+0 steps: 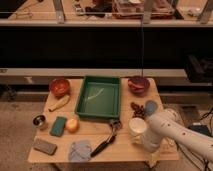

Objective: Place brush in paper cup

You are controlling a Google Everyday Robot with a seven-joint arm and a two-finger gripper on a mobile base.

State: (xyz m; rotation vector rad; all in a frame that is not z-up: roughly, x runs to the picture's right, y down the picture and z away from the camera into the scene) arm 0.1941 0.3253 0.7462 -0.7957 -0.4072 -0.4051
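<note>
at table's (125,150) front-right edge, end effector (150,142) just beside paper cup (137,125)

You are looking at a lab-style robot test area.
- Far side: long dark rack (100,45) with metal uprights, cluttered bins (131,7) on top shelf, thin cable (143,50) hanging down in front.
- Left: speckled hard floor (17,117).
- Near: plain wooden table (100,152) set with unrelated props around green tray (98,114).
- Near right: your white robot arm (177,131) reaches in over table; gripper (149,145) low at table's near right edge, just beside paper cup (136,125).
</note>
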